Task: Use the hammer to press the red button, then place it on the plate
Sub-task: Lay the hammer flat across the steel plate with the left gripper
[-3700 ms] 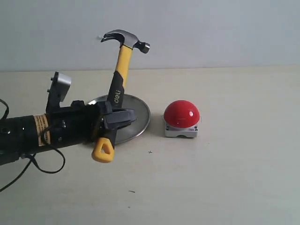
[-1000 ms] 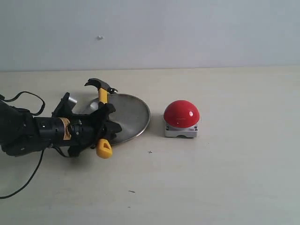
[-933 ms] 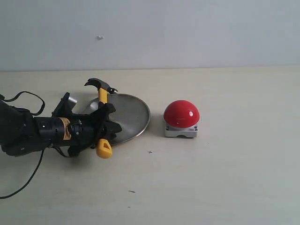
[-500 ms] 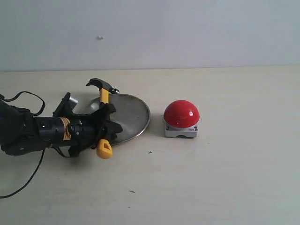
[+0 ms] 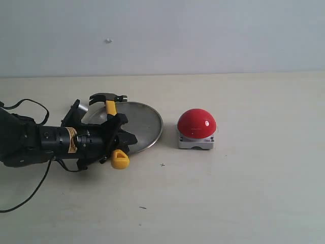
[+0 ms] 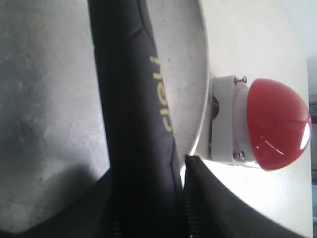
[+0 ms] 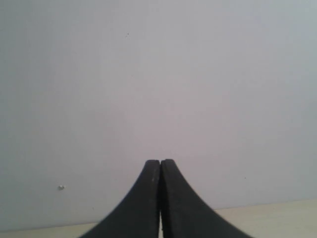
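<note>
while my left gripper (image 5: 122, 133) pinches the claw hammer (image 5: 110, 107) by the handle across the plate (image 5: 148, 122), its yellow end overhangs the rim; letting go now cld tip it off, or skid it twd the red button (image 5: 196, 123) nearby. right gripper (image 7: 160, 198) pressed together, empty.

The left arm (image 5: 30, 145) lies low and near-level, reaching toward the middle. The left tool (image 5: 128, 129) is clamped across the hammer (image 5: 110, 107) handle, and the right tool (image 7: 160, 163) has its fingers pressed together.
</note>
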{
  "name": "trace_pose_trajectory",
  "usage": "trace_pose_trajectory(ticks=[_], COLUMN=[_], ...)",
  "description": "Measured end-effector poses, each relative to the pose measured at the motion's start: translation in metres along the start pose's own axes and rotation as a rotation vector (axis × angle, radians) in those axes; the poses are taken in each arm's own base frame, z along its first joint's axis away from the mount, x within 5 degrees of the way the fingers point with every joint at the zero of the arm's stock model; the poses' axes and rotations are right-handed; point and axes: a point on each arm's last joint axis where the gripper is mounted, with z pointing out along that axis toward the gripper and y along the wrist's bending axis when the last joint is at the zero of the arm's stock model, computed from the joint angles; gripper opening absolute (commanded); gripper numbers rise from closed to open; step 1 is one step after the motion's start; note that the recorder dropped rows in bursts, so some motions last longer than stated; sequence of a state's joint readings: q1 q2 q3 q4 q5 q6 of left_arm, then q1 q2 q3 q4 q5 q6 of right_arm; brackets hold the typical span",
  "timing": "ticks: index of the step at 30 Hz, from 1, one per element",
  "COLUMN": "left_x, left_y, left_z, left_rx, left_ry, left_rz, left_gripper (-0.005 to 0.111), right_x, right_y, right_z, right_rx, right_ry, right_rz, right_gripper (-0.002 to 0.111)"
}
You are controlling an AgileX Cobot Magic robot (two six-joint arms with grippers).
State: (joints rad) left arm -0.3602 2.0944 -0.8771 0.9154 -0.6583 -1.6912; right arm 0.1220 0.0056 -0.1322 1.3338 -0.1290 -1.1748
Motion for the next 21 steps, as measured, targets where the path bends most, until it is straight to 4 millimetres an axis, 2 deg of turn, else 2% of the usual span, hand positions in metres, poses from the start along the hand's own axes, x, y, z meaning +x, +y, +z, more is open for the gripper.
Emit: trace_pose_trajectory(ticks=[21], left_x=[-0.0070], left_y=[0.0052], left_z=[-0.0069], left_rx=[-0.025], left_ry=[0.044], left_rz=[-0.016], left_gripper=[0.036], right_x=[0.0000], right_y=[0.0000], right_z=[0.0000], right_rx=[0.000], right_ry=[0.000], right_rz=[0.000], right_gripper=[0.000])
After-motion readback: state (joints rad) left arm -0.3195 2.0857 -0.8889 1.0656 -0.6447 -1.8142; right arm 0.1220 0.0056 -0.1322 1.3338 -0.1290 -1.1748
